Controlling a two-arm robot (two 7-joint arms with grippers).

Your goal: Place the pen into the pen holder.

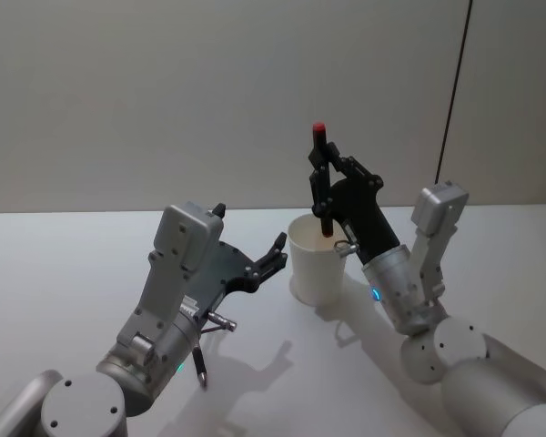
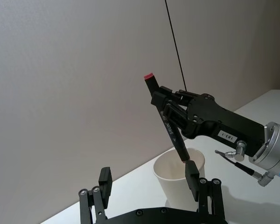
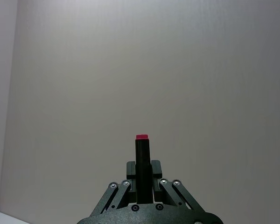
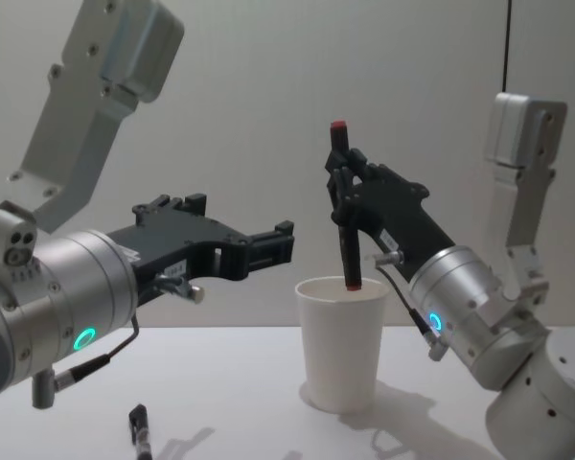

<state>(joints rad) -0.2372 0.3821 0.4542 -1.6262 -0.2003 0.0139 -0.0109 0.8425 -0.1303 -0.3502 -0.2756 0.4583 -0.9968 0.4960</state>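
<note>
A black pen [image 1: 320, 150] with a red end cap stands nearly upright, my right gripper [image 1: 320, 177] shut on its upper part. Its lower tip dips just inside the mouth of the pen holder [image 1: 314, 269], a white paper cup standing on the white table. The chest view shows the pen [image 4: 348, 259] reaching the rim of the cup [image 4: 340, 355]. In the right wrist view the pen [image 3: 142, 154] sticks up between the closed fingers. My left gripper [image 1: 250, 226] hovers open to the left of the cup, holding nothing; from its wrist the cup [image 2: 177, 184] sits just beyond its fingertips.
Another dark pen [image 1: 200, 364] lies on the table [image 1: 64, 264] near my left arm, also low in the chest view as a dark pen [image 4: 139, 426]. A plain wall stands behind the table.
</note>
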